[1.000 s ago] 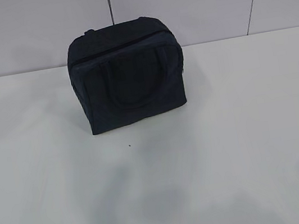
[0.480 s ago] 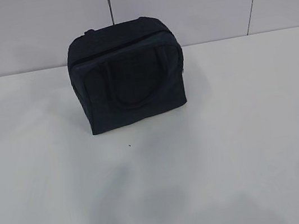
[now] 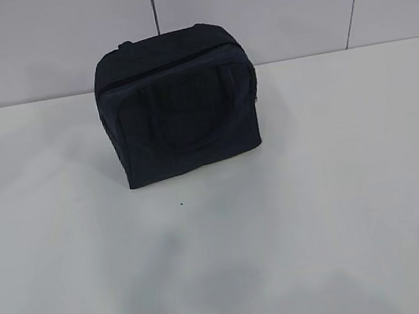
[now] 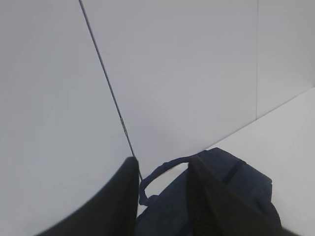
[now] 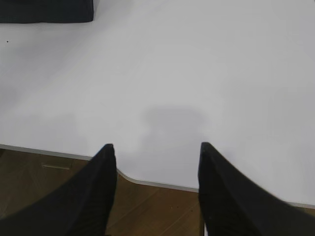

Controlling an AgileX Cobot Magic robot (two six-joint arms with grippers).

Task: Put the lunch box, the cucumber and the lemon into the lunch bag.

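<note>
Below the left claw, lunch bag, seemingly apart

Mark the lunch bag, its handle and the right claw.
lunch bag (image 3: 177, 106): exterior view, front panel.
handle (image 4: 162, 167): left wrist view, top of loop.
right claw (image 5: 156, 184): right wrist view, midway between open tips.

I seem to be in a plain test room or lab rather than a home. I work at a bare white table pushed against a wall of large pale panels with thin dark seams. Past the table's near edge lies brown wood-look flooring. Apart from a dark navy lunch bag standing near the wall, I see no furniture, utensils or decoration, and the light is flat and even.
</note>
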